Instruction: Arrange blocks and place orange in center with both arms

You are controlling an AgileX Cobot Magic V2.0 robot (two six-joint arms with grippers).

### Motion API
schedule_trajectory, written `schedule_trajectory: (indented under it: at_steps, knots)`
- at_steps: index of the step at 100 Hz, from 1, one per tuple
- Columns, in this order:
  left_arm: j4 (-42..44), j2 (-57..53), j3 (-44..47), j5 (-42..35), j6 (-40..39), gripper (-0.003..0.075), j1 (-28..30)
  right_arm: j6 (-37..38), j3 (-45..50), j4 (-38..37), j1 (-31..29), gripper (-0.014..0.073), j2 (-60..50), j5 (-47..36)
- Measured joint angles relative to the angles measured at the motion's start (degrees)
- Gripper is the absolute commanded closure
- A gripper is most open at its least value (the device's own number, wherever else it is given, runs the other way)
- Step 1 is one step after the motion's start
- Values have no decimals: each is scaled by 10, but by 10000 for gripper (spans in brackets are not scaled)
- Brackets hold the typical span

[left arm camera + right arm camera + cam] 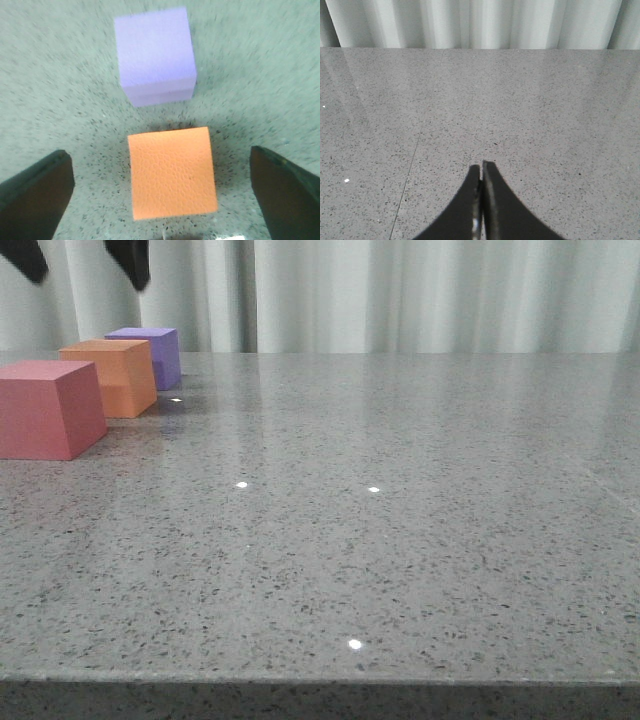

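Note:
Three cubes stand in a row at the table's far left: the pinkish-red cube nearest, the orange cube in the middle, the purple cube farthest. My left gripper hangs open above them, only its two fingertips showing at the top edge. In the left wrist view the left gripper is open and empty, its fingers wide on either side of the orange cube well below, with the purple cube beyond. My right gripper is shut and empty over bare table.
The grey speckled table runs wide to the right of the cubes, with its front edge near the camera. A pale curtain hangs behind the table's far edge.

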Motion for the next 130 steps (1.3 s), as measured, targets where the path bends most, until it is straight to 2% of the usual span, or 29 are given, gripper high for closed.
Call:
schedule_trajectory:
  at_steps: [17, 49, 82, 90, 97, 104, 107, 108, 109, 113, 114, 116, 118, 121, 124, 130]
  knots:
    - [1, -102, 78, -32, -2, 50, 0, 0, 0, 0, 0, 660, 0, 0]
    - [2, -358, 337, -150, -19, 50, 25, 0, 0, 0, 0, 660, 0, 0]
    - [4, -637, 550, -216, -20, 50, 43, 0, 0, 0, 0, 660, 0, 0]
    - [4, -697, 590, -219, -20, 72, 43, 0, 0, 0, 0, 660, 0, 0]
    - [4, -738, 618, -219, -20, 131, 43, 0, 0, 0, 0, 660, 0, 0]
    - [4, -773, 639, -219, -20, 238, 43, 0, 0, 0, 0, 660, 0, 0]
    - [4, -785, 648, -219, -20, 296, 43, 0, 0, 0, 0, 660, 0, 0]
    - [4, -791, 650, -219, -20, 343, 43, 0, 0, 0, 0, 660, 0, 0]
    - [4, -794, 653, -219, -20, 343, 43, 0, 0, 0, 0, 660, 0, 0]
    - [4, -810, 660, -219, -20, 460, 43, 0, 0, 0, 0, 660, 0, 0]
    - [4, -812, 662, -219, -20, 460, 43, 0, 0, 0, 0, 660, 0, 0]
    - [4, -819, 665, -219, -20, 512, 43, 0, 0, 0, 0, 660, 0, 0]
    - [4, -825, 666, -219, -20, 599, 43, 0, 0, 0, 0, 660, 0, 0]
    - [4, -833, 670, -219, -20, 634, 43, 0, 0, 0, 0, 660, 0, 0]
    - [4, -839, 671, -219, -20, 717, 43, 0, 0, 0, 0, 660, 0, 0]
    - [4, -847, 674, -219, -20, 738, 43, 0, 0, 0, 0, 660, 0, -1]
